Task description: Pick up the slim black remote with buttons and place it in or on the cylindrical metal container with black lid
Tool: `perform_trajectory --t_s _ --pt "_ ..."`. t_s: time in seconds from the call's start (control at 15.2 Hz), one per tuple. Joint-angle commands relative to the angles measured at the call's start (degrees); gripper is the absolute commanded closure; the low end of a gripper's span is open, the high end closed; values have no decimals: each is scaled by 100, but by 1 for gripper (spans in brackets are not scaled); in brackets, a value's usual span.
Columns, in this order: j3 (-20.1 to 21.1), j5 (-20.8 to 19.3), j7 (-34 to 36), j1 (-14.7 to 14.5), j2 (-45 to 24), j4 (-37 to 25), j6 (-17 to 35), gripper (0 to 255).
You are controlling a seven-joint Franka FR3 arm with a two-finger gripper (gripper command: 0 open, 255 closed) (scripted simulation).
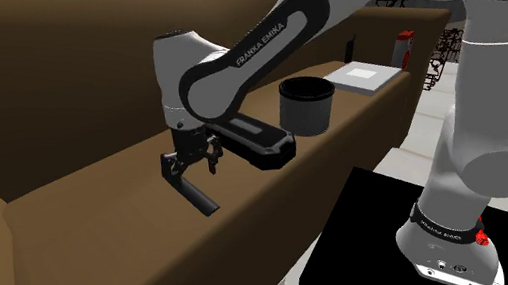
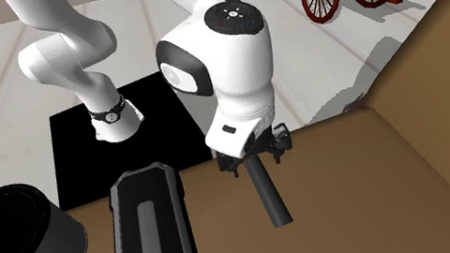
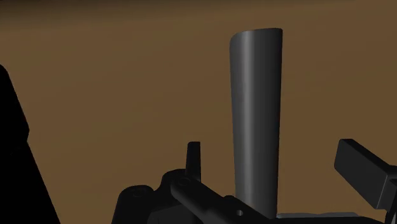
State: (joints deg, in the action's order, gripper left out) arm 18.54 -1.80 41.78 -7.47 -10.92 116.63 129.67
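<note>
The gripper (image 3: 272, 149) had its fingers spread either side of the slim dark remote (image 3: 256, 95) without touching it. The remote seemed to lie on the brown ledge (image 1: 102, 227), one end close to the drop-off. It sat nearer one finger, so closing could've swivelled it over that edge, and a chunkier black device (image 1: 260, 142) lay just beside it towards the container (image 1: 308, 106), so the carry probably needed height.

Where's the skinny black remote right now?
The slim remote lies on the brown sofa seat, right under the end effector, just left of the wide black device in the shoulder view.
</note>
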Motion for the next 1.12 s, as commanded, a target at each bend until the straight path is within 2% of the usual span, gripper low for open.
perform_trajectory --t_s 0.0,0.4,0.92,0.99,1.06 --pt "-3 -84 96 -50 -204 -84 108 0" --pt "-48 -226 192 -102 -528 36 536 0" --pt "-48 -226 192 -103 -527 36 536 0" --pt "-48 -226 192 -103 -527 36 536 255" --pt "-48 -226 192 -103 -527 36 536 255"
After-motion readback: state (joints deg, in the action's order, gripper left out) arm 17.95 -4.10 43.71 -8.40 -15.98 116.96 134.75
